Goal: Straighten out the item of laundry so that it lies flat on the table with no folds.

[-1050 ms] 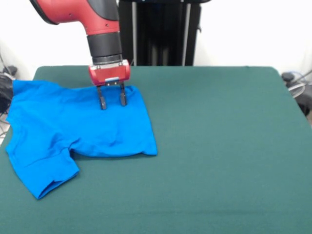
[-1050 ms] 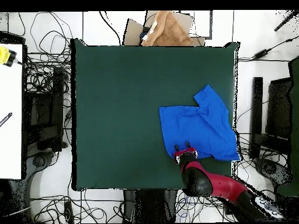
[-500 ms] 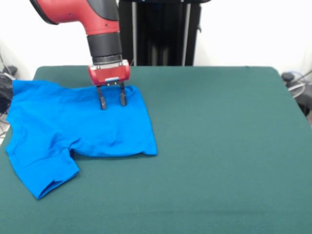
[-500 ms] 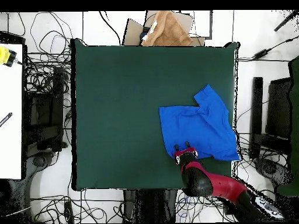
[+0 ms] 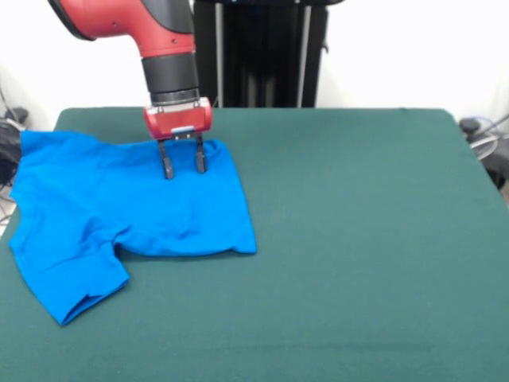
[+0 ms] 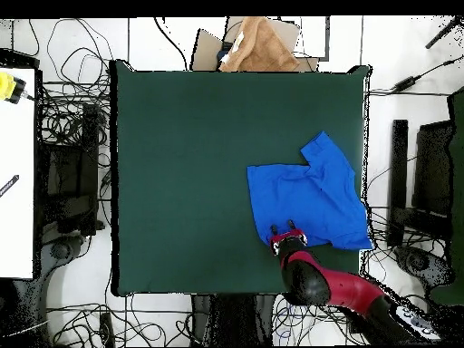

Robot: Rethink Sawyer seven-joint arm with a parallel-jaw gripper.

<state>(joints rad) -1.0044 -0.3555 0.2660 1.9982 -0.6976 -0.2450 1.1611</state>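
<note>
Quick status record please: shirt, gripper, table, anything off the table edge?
shirt: plain blue side up, partly folded, one sleeve sticking out toward the front corner
gripper: open, pointing down over the shirt's far edge; contact unclear
table: green, shirt lies near one side
overhang: shirt edge reaches the table's side edge

shirt [image 5: 119, 215] lettering unseen, perhaps face-down, arm [image 5: 143, 32] cropped

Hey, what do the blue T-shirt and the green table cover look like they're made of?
T-shirt: soft matte cloth, likely a cotton knit; it drapes in soft wrinkles and has hemmed sleeves. Table cover: matte, felt-like fabric, going by its flat, fuzzy, shine-free surface.
</note>
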